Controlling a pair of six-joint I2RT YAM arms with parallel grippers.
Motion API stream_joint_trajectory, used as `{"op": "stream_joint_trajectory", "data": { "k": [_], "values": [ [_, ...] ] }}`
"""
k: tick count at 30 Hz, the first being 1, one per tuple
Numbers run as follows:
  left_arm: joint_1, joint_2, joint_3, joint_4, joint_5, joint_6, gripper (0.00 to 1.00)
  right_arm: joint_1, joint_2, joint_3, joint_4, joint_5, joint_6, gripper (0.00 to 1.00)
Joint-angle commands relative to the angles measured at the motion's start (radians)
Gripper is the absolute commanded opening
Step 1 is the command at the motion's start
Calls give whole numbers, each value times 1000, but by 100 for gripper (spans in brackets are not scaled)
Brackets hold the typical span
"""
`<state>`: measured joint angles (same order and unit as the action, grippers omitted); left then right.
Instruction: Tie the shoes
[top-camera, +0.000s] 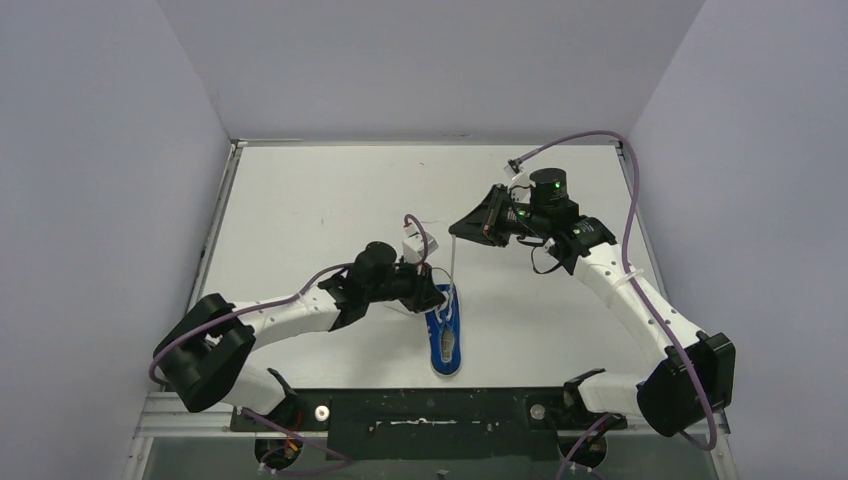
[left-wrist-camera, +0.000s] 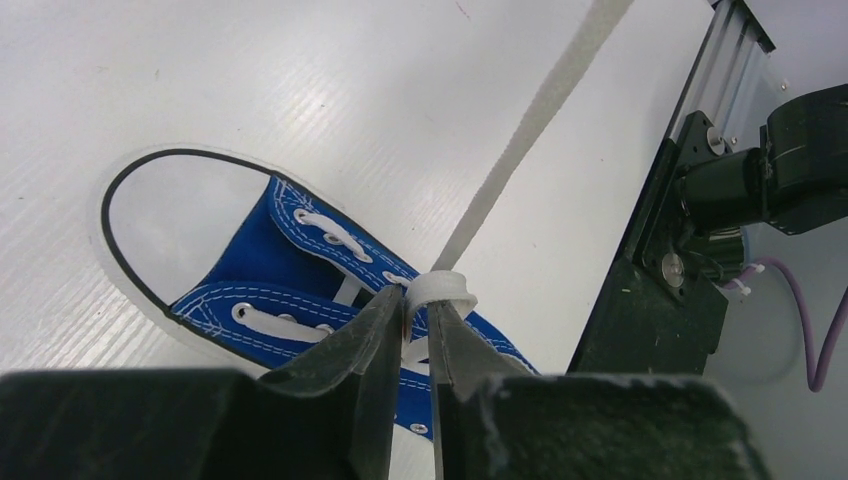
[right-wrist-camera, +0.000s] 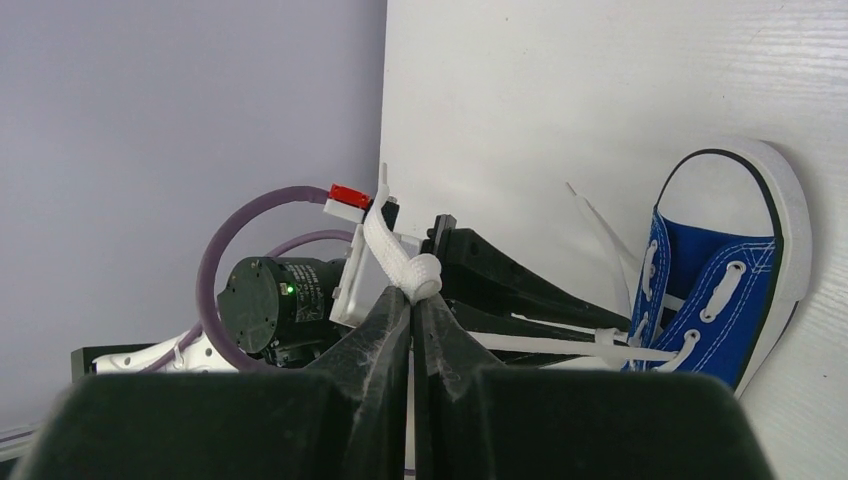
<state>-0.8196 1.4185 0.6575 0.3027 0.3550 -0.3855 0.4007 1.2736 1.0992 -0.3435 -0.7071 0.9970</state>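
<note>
From above, the blue sneaker (top-camera: 445, 350) lay midway along the table's (top-camera: 300, 200) near edge. At the left wrist, the left pincer (left-wrist-camera: 418, 300) was slightly open at a white lace loop (left-wrist-camera: 445, 285) by the eyelets (left-wrist-camera: 240, 312). At the right wrist, the right pincer (right-wrist-camera: 412, 300) was closed on the lace strand (right-wrist-camera: 385, 235). A steady pull, with the left anchoring, seemed best.

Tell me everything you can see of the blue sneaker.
The sneaker is small, blue canvas by its look, with white stitching, a white toe cap and sole rim edged in black, and a grey insole. It stands sole-down on the table near the arms' bases, toe pointing away from them. Its white laces are untied: the left pincer is slightly open at a loop over the eyelets, and a taut strand rises to the right pincer, shut on lace.
</note>
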Motion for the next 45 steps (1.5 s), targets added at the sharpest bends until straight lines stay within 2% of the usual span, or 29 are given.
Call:
{"op": "stream_joint_trajectory", "data": {
  "k": [1,12,19,22,25,28,32,36,40,45],
  "values": [
    [-9,27,68,85,68,-5,15,3,-23,-1,82,-19,17,0],
    [-16,76,90,114,77,-10,24,4,-21,-14,85,-17,21,0],
    [-16,115,122,146,92,-28,25,4,-20,-18,87,-22,25,0],
    [-15,127,128,157,94,-37,20,3,-20,-23,88,-22,26,0],
    [-14,122,121,164,91,-40,7,0,-20,-28,86,-23,26,0],
    [-14,107,108,156,77,-47,1,-9,-5,-24,90,-30,16,0],
    [-15,82,83,141,60,-49,0,-18,75,21,65,-55,-35,0],
    [-15,43,54,125,16,-49,0,-6,228,70,82,-130,-40,0],
    [-21,10,21,124,-6,-55,0,67,372,170,49,-153,-88,0],
    [-31,-36,-45,141,-53,-83,0,172,499,256,-7,-76,-132,0]
  ]
}}
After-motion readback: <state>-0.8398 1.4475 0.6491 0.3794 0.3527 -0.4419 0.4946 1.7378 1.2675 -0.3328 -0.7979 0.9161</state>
